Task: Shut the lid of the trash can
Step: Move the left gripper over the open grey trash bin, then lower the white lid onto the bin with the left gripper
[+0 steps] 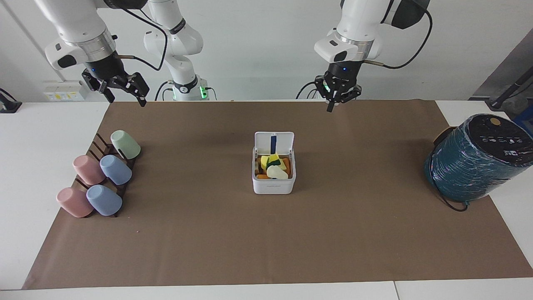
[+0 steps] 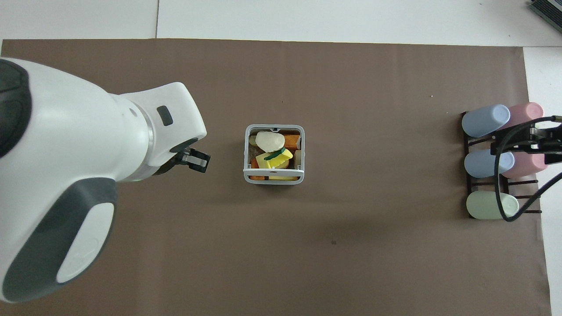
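**Status: lid upright, left gripper raised beside the bin**

I read the trash can (image 1: 274,180) at the middle of the brown paper mat (image 1: 266,241), resting on it with nothing touching it. Its lid (image 1: 274,143) stands upright on the edge nearer to the robots, with the dark blue strip on its inner face showing in the facing view. The bin is open and filled with mixed pieces — yellow, orange and one pale rounded item on top.

Left gripper (image 1: 337,102): raised in the air over the mat, toward the left arm's end of the table from the bin and well apart from it. In the overhead view its tip (image 2: 198,160) appears just beside the bin, but the facing view shows it high and clear of contact. The fingers look drawn close together with nothing between them, though at this range I cannot confirm full closure.

Right gripper (image 1: 120,89): waiting in the air above the cup rack at the right arm's end, fingers spread apart and empty.

Other items: a rack of cups (image 1: 100,179) lies at the right arm's end of the mat — a teal wrapped cylinder (image 1: 474,160) at the left arm's end.
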{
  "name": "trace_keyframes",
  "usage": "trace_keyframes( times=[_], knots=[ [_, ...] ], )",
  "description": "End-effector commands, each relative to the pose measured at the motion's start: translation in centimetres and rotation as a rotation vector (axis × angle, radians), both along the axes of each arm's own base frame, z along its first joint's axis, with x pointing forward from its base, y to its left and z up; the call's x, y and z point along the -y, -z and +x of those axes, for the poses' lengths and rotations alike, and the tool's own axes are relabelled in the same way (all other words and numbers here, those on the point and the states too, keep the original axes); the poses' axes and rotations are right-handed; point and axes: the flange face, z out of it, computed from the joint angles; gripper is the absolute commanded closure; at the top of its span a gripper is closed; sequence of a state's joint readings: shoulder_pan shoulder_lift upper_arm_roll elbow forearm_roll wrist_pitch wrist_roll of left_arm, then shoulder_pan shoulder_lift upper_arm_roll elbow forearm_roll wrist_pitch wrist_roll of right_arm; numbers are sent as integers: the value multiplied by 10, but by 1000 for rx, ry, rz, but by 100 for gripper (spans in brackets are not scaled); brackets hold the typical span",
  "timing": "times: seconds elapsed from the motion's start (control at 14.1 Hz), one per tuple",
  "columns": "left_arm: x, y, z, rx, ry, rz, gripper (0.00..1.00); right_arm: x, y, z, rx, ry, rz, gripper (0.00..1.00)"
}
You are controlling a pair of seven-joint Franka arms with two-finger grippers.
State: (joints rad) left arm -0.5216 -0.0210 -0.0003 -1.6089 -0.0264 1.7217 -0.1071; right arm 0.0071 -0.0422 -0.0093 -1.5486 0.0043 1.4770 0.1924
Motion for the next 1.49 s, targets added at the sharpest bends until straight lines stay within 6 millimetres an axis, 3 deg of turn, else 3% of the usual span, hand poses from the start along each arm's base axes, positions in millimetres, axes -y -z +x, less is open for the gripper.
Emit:
trace_keyframes(
  times=[0.0, 0.28, 0.5, 0.92, 1.42],
  knots=[
    [29, 20, -19, 6, -27, -28, 100, -1, 0, -7, 0, -3, 10, 0],
    [75, 65, -39, 6, -24, -49, 100, -1, 0, -7, 0, -3, 10, 0],
    [99, 96, -35, 7, -37, -58, 100, -1, 0, -7, 0, -3, 10, 0],
    [114, 134, -30, -10, -24, -40, 100, -1, -1, -7, 3, -3, 10, 0],
    [116, 148, -8, 47, -48, -94, 100, -1, -1, -7, 3, -5, 10, 0]
  ],
)
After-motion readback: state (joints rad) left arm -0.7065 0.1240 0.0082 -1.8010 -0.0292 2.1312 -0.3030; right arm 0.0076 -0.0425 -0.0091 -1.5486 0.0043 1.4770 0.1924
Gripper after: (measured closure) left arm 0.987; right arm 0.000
